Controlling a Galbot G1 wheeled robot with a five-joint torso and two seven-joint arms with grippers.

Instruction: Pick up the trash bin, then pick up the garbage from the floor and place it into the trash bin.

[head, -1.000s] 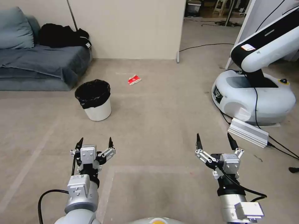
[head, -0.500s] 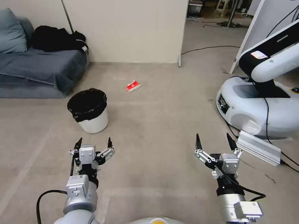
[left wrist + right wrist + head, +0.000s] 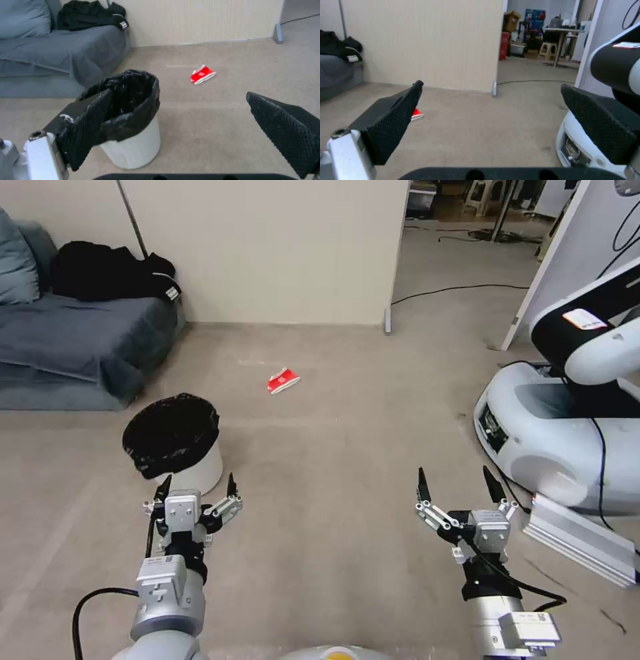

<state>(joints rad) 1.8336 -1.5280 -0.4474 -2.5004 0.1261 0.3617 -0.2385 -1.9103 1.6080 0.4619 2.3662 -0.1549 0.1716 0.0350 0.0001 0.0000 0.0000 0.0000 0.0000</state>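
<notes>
The trash bin [image 3: 175, 443] is a small white bin with a black liner over its rim, standing on the floor at the left; the left wrist view shows the bin [image 3: 133, 145] close ahead. My left gripper [image 3: 196, 488] hangs open just in front of it, a little to its right, holding nothing. The garbage in sight is a red-and-white crumpled carton [image 3: 283, 380] lying farther off on the floor, also seen as the carton [image 3: 202, 74] and partly behind a finger as the carton [image 3: 417, 114]. My right gripper [image 3: 457, 488] is open and empty at the right.
A grey sofa [image 3: 67, 347] with black clothes on it stands at the left. A beige partition wall [image 3: 267, 247] lies ahead. A white robot base [image 3: 567, 440] with cables and a metal rail [image 3: 580, 540] crowds the right. Open floor lies between.
The whole head view has shifted: bin, carton and white robot base have drawn nearer and lower as the camera moved forward. Both grippers keep the same open pose.
</notes>
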